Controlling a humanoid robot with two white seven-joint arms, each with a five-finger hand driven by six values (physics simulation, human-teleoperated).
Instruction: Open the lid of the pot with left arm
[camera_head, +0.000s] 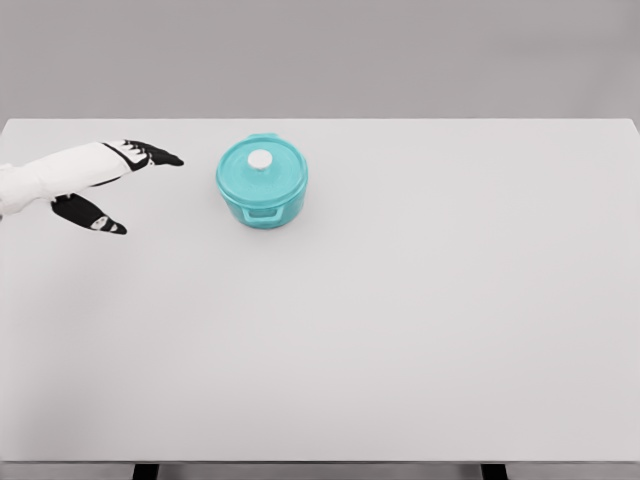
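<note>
Nearest you, the white table (400, 350) runs edge to edge, with two dark leg tops just showing under its front rim. Look further in and to the left: your left hand (100, 185) comes in from the picture's left edge, held over the tabletop, its white forearm ending in black fingers (160, 156). The fingers are stretched out and spread from the thumb (95, 217), which points down and to the right; they grip nothing. Beyond and to the right of the hand, apart from it, the teal pot (262, 190) stands upright on the table's left half, towards the far edge. Its lid (262, 165) sits on, with a pale round knob (260, 159) in the middle, and one side handle faces you. You can read no writing, brand or label on the pot, hand or table.
</note>
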